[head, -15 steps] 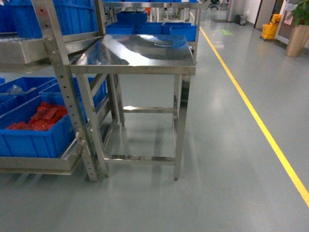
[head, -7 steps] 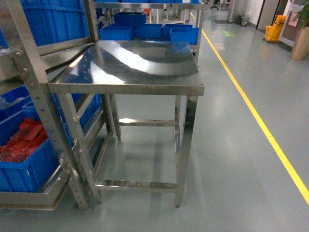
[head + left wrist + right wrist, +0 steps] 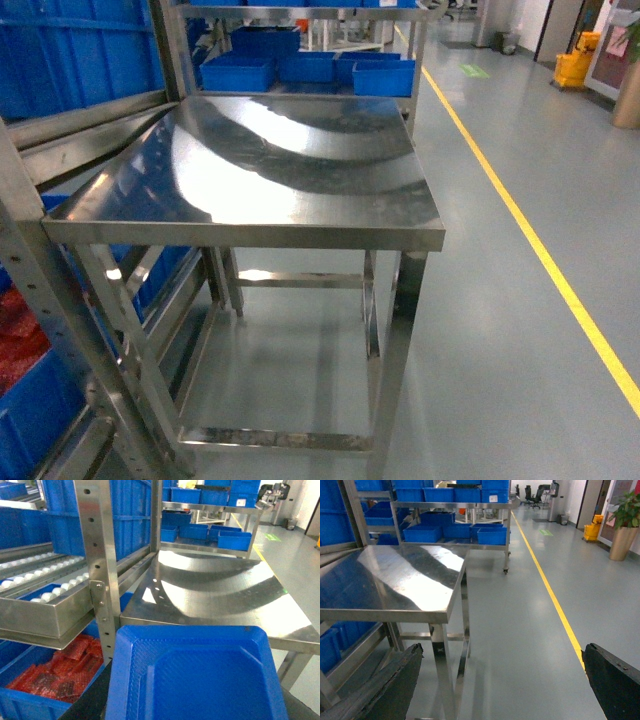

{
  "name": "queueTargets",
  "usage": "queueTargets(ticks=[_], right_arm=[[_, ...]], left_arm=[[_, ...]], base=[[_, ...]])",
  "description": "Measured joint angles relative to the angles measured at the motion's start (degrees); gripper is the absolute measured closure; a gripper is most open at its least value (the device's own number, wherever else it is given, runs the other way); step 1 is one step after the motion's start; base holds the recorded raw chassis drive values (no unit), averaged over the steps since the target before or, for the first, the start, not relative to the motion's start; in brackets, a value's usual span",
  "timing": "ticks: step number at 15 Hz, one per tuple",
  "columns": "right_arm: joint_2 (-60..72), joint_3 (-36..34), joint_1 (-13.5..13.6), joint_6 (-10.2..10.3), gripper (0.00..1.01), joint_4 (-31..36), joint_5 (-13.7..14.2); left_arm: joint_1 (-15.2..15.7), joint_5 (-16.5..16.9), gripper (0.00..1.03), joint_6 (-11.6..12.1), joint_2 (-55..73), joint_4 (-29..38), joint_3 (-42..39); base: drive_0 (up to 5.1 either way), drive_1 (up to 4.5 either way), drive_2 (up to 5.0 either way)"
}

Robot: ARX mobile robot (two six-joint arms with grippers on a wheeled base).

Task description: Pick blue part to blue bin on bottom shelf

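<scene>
**Steel table and shelving rack in a warehouse aisle**

Stainless-steel table (image 3: 290,160) fills the middle of the head view, its bare shiny top reflecting the ceiling light. Just beside its left edge stands a metal shelving rack (image 3: 60,330) with perforated uprights. A blue bin (image 3: 25,420) of red bagged parts (image 3: 20,335) sits low on that rack, at the left edge of the view. Behind the table, several blue bins (image 3: 310,68) rest on another rack. A yellow floor line (image 3: 540,260) runs along the grey floor on the right.

The left wrist view shows a blue tray (image 3: 197,675) close under the camera, filling the lower part of the picture; the left claw grasps it. To its left, a roller shelf (image 3: 40,587) with rows of small white rollers slopes across the rack, and the bin of red parts lies below it.

The right wrist view shows two dark fingers (image 3: 395,680) of the right gripper (image 3: 500,680) spread well apart, released, with only floor between them. No blue part can be made out between them.
</scene>
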Motion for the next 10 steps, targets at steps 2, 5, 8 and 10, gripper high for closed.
queueTargets(ticks=[2,5,8,10], right_arm=[[0.0,0.0,0.0,0.0,0.03,-0.02,-0.02],[0.0,0.0,0.0,0.0,0.03,0.02,-0.02],[0.0,0.0,0.0,0.0,0.03,-0.04,0.02],[0.0,0.0,0.0,0.0,0.03,-0.07,-0.02]], left_arm=[[0.0,0.04,0.59,0.0,0.39,-0.39,0.0],[-0.04,0.02,0.59,0.0,0.09,-0.26,0.0],[-0.04,0.24,0.59,0.0,0.22,-0.22,0.0],[-0.04,0.22,0.59,0.0,0.22,-0.22,0.0]], base=[[-0.1,4.27,-4.4],[0.0,0.0,0.0],[0.0,0.0,0.0],[-4.9,2.46,2.5]])
